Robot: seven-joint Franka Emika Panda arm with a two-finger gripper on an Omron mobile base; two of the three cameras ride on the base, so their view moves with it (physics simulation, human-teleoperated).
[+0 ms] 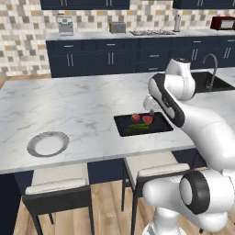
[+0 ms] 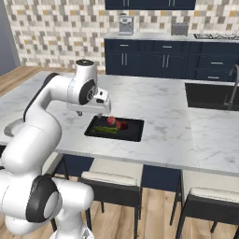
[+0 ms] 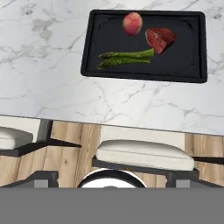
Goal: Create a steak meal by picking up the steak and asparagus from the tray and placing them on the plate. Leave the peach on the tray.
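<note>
At the near edge of a marble-topped kitchen island, two cushioned stools stand tucked under the counter over a wood floor, seen from the hand camera looking down past the counter's lip. Just beyond that edge lies the tray — black, shallow, rectangular — flat on the marble, with all three foods on it. The asparagus lies nearest the counter's edge, a bunch of green stalks stretched along the tray's length; behind it sits the steak, a dark red slab, and beside the steak the round, pinkish peach, close but not touching it. In the base views the same tray shows under the white arm, the steak, the peach and the asparagus all within its rim. The gripper hangs above the tray's near side, clear of the food, its jaws spread wide and holding nothing. Well apart along the island, toward its other end, the plate rests bare — grey rim, white centre. A sink with a curved tap is set into the island's top, and beyond the island dark blue cabinets run along a mosaic-tiled wall.
</note>
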